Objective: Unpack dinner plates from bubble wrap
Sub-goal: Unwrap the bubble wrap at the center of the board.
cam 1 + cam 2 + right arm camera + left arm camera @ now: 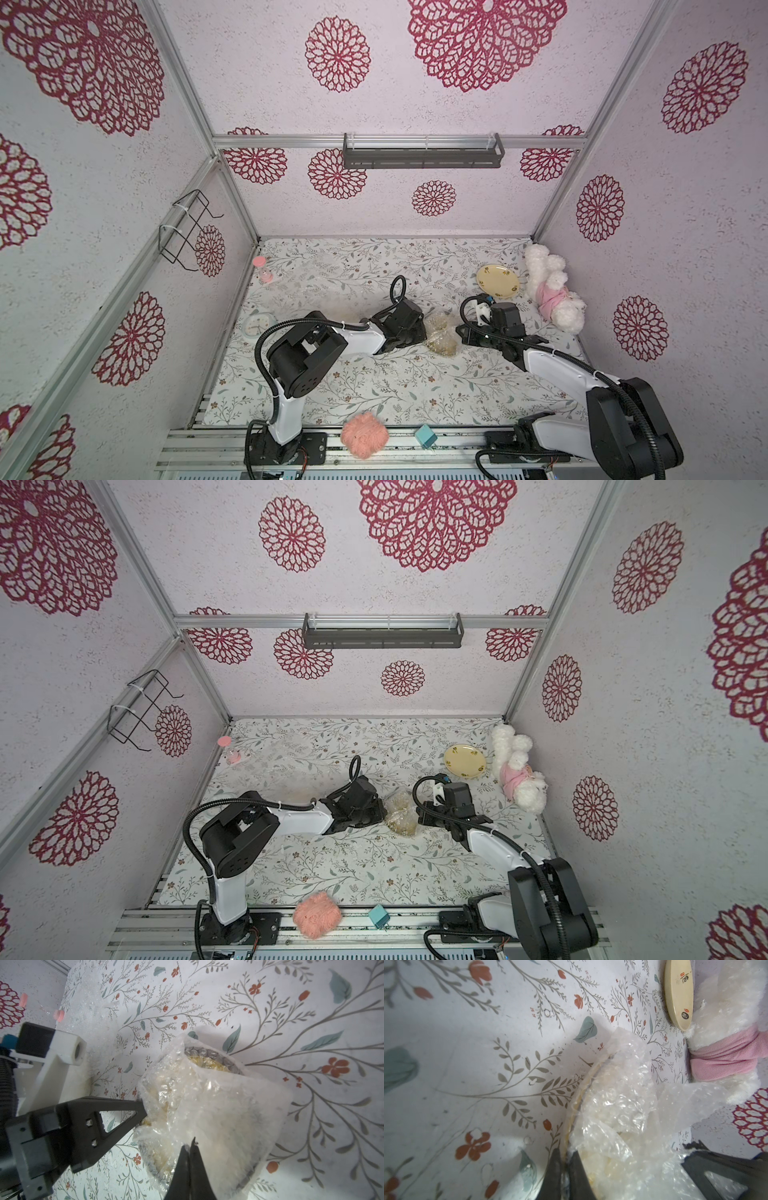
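Two grippers meet at one bundle: a yellow plate [207,1062] partly sheathed in bubble wrap [228,1105], at mid-table and apparently tilted with one edge raised.

Layout, near to far: nearer than the bundle, on the front rail, lie a pink yarn ball [365,434] and a teal block [426,436]. Beyond the bundle, on the right arm's side, a cream plate [497,281] lies bare just beside a white plush toy [548,291]. Beyond the bundle on the left arm's side, a loose sheet [303,282] of the same film lies flat.

Hazard: the plate hangs on a narrow bite at its rim, with slick film inside that bite. If the film is drawn away while it clings to the plate, the plate may twist out of the bite and drop onto the table. Equally, the thin film may tear, leaving most of the wrap in place and only a scrap in the pulling gripper.

Left gripper [566,1155]: jaws all but pressed together, nipping the plate's rim through the film.

Right gripper [190,1147]: jaws pressed fully together on a fold of bubble wrap alone, on the side of the bundle away from the left gripper. As far as the right wrist view shows, no plate lies between them.
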You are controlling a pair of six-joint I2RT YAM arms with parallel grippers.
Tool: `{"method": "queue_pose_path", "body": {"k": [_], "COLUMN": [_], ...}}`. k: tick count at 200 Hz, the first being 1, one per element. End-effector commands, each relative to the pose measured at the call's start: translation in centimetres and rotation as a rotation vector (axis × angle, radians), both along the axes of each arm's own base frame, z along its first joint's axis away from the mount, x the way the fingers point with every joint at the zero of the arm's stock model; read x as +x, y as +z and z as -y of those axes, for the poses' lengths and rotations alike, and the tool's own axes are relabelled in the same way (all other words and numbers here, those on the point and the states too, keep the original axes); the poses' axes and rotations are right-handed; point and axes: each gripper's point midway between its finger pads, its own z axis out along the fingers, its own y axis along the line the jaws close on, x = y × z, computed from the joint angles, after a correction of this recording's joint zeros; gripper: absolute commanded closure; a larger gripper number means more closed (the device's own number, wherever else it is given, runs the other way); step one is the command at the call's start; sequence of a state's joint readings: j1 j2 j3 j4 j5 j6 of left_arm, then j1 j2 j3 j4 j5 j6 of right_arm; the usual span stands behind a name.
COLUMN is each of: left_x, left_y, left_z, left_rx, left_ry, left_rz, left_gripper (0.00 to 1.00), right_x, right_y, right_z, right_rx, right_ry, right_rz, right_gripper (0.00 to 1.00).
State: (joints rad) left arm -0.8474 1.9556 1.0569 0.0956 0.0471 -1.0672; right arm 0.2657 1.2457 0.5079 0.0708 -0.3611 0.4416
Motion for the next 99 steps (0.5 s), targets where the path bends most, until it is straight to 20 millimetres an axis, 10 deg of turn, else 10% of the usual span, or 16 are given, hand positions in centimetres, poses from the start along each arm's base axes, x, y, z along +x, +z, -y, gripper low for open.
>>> {"method": "queue_pose_path", "body": {"k": [1, 99], "left_x": [-0.2, -0.2], "left_y": [-0.4, -0.4], "left_z": [-0.6, -0.7], "left_rx": [0.045, 0.048], "left_ry": [0.009, 0.013], "left_rz": [-0.001, -0.001], "left_gripper": [1.0, 1.0], "right_x": [1.6, 1.8], "right_y": [2.9, 4.4], "right_z": [0.0, 1.5], "right_rx": [0.081, 0.16], "right_ry": [-0.028, -0.102], "right_rz": [0.089, 0.122], "right_gripper": [1.0, 1.0]}}
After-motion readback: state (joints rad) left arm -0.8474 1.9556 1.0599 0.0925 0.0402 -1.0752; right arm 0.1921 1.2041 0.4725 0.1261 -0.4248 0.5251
